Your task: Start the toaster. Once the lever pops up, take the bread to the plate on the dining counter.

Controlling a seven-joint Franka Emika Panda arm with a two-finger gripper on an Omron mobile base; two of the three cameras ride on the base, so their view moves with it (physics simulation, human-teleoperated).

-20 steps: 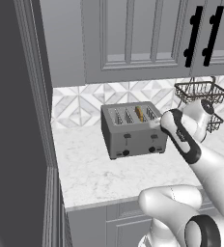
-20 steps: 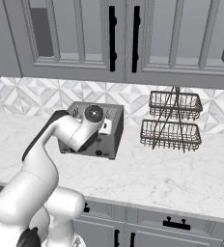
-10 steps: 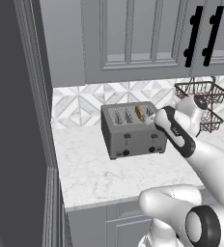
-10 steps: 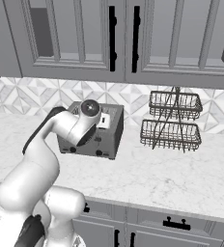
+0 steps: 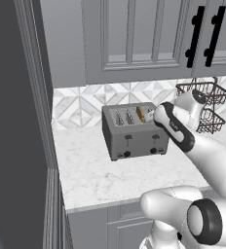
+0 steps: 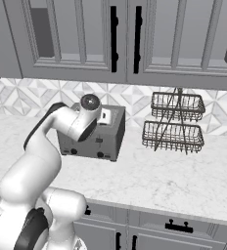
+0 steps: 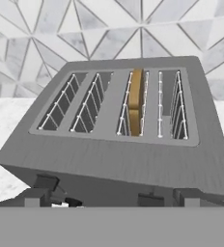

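The grey four-slot toaster (image 5: 134,133) stands on the white worktop against the tiled wall, with two dark levers and two black knobs on its front. The tan bread (image 5: 141,114) stands upright in the third slot from the left (image 7: 135,103), its top edge just above the slot. My gripper (image 5: 150,114) hovers over the toaster's right end, close to the bread and looking down at the slots. It is open and holds nothing. In the right base view my hand (image 6: 89,117) covers part of the toaster (image 6: 101,144). The plate and the dining counter are out of view.
A two-tier wire basket rack (image 6: 174,123) stands on the worktop (image 6: 159,180) to the right of the toaster. Grey upper cabinets (image 5: 134,39) hang low above it. A tall dark panel (image 5: 17,121) closes off the left side.
My hand has swung left from beside the toaster's right end to above it, nearer the bread. The toaster and bread have not moved.
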